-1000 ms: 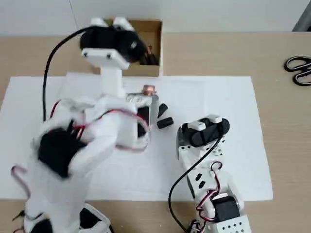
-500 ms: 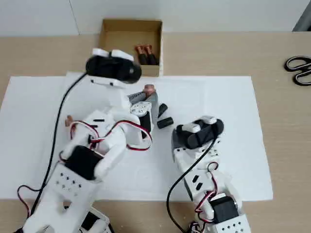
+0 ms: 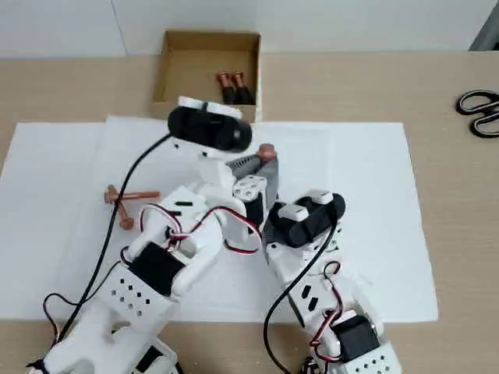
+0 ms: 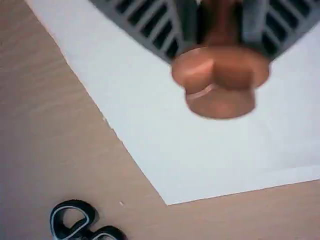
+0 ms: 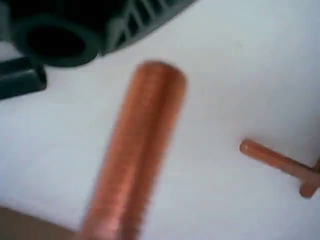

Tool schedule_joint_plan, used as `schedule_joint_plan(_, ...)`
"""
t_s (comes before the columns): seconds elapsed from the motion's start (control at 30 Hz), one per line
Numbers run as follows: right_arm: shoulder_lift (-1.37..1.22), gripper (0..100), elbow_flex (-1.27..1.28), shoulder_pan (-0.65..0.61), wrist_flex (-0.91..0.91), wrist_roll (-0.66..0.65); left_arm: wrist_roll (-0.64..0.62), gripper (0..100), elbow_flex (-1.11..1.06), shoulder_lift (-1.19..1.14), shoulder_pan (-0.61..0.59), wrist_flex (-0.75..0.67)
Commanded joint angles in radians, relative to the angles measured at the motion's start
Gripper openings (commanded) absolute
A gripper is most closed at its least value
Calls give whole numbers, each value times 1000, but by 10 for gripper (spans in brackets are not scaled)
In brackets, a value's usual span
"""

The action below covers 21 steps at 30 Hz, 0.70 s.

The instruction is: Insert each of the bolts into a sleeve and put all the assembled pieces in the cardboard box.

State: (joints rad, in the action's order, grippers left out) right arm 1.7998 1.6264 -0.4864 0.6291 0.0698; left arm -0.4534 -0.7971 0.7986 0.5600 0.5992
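Clamping a copper bolt (image 4: 220,82) just behind its flanged head, the left gripper (image 4: 220,22) has its grey ribbed fingers (image 4: 145,20) pressed against the shank on both sides, and the head sticks out past the tips. In the high view this bolt sits above the middle of the white sheet (image 3: 366,195), between the cardboard box (image 3: 166,74) and the right arm's wrist, touching neither.

In the right wrist view a black sleeve (image 5: 55,42) shows its open mouth right against a grey ribbed part of the right gripper (image 5: 127,20). Whether that gripper is gripping it I cannot tell. A copper threaded shank (image 5: 140,150) slants across that view with its end just beside the sleeve's mouth, not inside it. I cannot tell what holds it. A second sleeve (image 5: 20,82) lies flat on the sheet near the first.

Two loose bolts (image 3: 125,199) lie crossed on the sheet's left part, well apart from both grippers. Inside the box two assembled pieces (image 3: 234,87) lie side by side, toward its right wall and the wall nearest the arms.

The sheet runs on to the right of the right arm as far as its edge, with the tan table (image 3: 405,86) beyond. In the left wrist view the sheet's edge and corner show beyond the held bolt, with table past them. A pair of scissors (image 3: 479,109) lies near the table's right edge, well apart from everything else.
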Motion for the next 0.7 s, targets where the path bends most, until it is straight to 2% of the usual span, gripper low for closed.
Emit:
schedule_joint_plan(0.0, 15, 17, -38, -19, -30, 11, -25, 6, -13, 29, 5, -61)
schedule_joint_plan(0.17, 15, 17, -38, -36, -30, 21, -26, 6, -24, 28, 5, -83)
schedule_joint_plan(0.33, 15, 17, -38, -38, -30, 160, -57, 6, -51, 28, 2, -149)
schedule_joint_plan(0.53, 15, 17, -38, -38, -30, 164, -57, 6, -125, 28, 0, -239)
schedule_joint_plan(0.67, 15, 17, -38, -38, -30, 164, -57, 6, -137, 28, -2, -252)
